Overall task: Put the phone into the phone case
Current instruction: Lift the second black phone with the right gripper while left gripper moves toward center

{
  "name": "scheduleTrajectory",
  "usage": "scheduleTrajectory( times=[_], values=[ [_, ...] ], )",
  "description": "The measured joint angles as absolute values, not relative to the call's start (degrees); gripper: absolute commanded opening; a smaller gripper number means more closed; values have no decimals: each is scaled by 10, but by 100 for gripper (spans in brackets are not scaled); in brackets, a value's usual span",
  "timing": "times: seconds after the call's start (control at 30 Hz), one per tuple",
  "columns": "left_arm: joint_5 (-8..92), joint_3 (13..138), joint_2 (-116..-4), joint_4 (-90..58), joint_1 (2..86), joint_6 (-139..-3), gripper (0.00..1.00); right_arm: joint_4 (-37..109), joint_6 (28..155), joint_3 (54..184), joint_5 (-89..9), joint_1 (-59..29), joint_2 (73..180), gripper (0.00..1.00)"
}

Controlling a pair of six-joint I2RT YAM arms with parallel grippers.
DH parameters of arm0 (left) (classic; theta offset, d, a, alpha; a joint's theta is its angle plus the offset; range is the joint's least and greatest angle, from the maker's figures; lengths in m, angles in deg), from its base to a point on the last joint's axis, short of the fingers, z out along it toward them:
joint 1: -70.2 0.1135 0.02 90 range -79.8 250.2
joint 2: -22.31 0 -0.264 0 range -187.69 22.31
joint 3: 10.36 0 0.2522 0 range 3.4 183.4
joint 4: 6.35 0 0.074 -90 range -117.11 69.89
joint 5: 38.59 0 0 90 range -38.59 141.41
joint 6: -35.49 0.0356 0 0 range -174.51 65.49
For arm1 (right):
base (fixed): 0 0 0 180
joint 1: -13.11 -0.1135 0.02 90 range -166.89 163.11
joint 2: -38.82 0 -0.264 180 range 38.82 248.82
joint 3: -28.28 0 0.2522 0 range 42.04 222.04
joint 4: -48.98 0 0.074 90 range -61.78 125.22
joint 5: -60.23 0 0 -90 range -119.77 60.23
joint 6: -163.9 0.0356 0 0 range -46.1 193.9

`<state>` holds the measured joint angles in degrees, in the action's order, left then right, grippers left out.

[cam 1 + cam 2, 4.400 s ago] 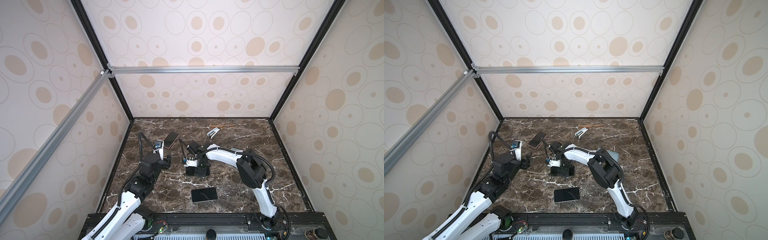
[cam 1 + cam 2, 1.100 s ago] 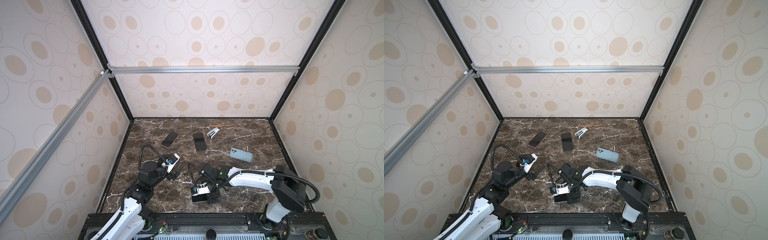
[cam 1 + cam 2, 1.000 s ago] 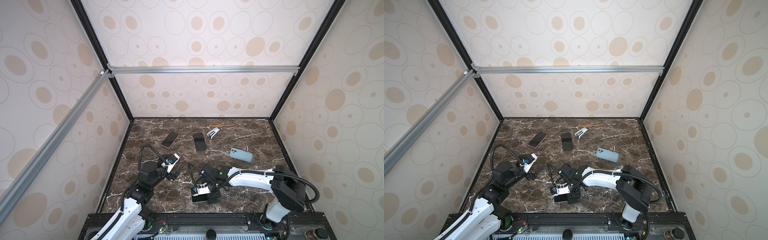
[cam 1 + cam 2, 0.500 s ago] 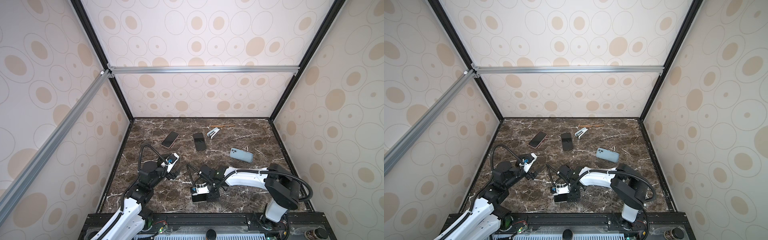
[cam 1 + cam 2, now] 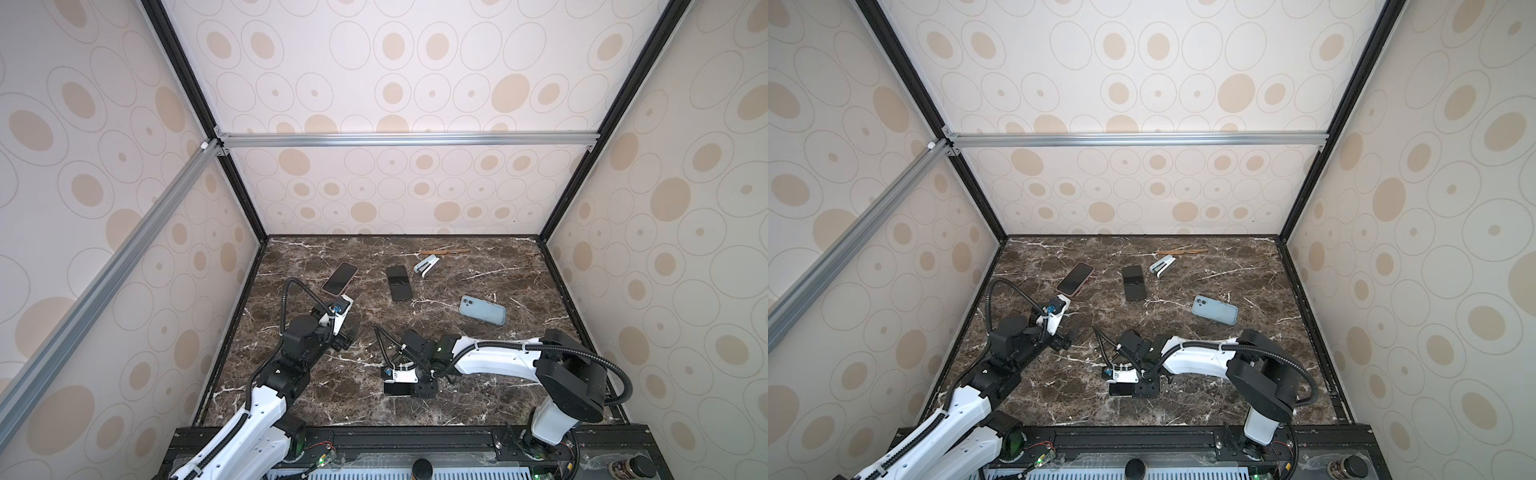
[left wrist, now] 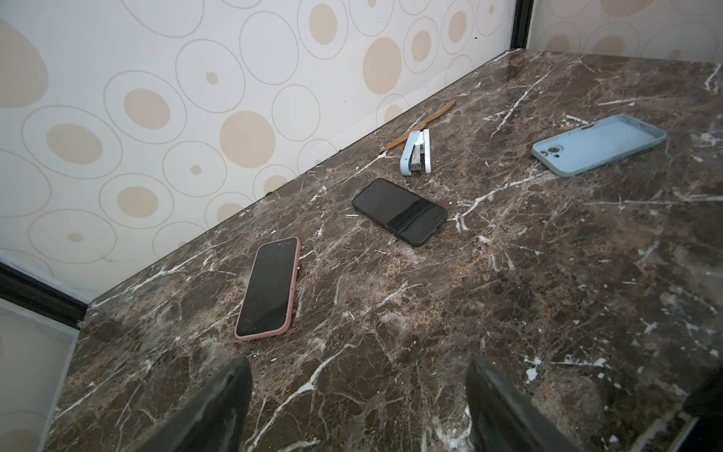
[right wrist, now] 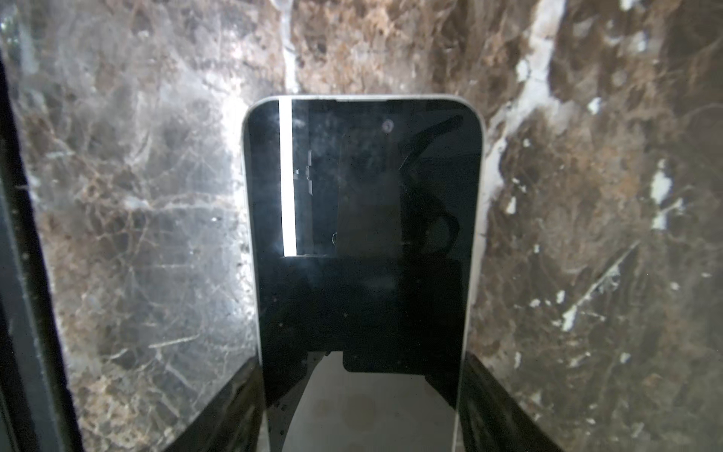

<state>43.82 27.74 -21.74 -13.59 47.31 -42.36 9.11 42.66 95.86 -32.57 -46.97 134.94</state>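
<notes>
Straight ahead of my left gripper (image 6: pixel 358 366) the table (image 6: pixel 547 293) is bare up to the black phone, which blocks that line. Farther right lie a stapler (image 6: pixel 416 152) and a blue case (image 6: pixel 598 144), well apart. Under my right gripper (image 7: pixel 360 364) a phone (image 7: pixel 364 235) fills the space between the jaws; bare table flanks it

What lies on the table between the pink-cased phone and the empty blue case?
The black phone, lying flat, sits between the pink-cased phone and blue case; both top views show it.
</notes>
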Motion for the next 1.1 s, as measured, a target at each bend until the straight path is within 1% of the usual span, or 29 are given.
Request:
scheduleTrajectory(
  times=[0.17, 0.3, 0.47, 0.63, 0.83, 0.97, 1.1],
  values=[
    [447, 324, -257, -160, 473, -486, 83, 120, 451, 929, -315, -464, 1325, 53],
    [449, 398, -305, -213, 473, -542, 84, 123, 467, 913, -317, -446, 1307, 53],
    [441, 470, -354, -281, 473, -639, 81, 125, 479, 909, -329, -419, 1282, 53],
    [397, 472, -396, -333, 473, -728, 78, 139, 488, 909, -337, -407, 1265, 53],
    [306, 440, -415, -334, 473, -804, 77, 147, 500, 904, -340, -405, 1265, 53],
    [247, 417, -419, -315, 473, -832, 77, 149, 510, 904, -340, -404, 1263, 53],
    [211, 413, -437, -304, 473, -839, 77, 161, 519, 904, -340, -403, 1262, 53]
  ],
)
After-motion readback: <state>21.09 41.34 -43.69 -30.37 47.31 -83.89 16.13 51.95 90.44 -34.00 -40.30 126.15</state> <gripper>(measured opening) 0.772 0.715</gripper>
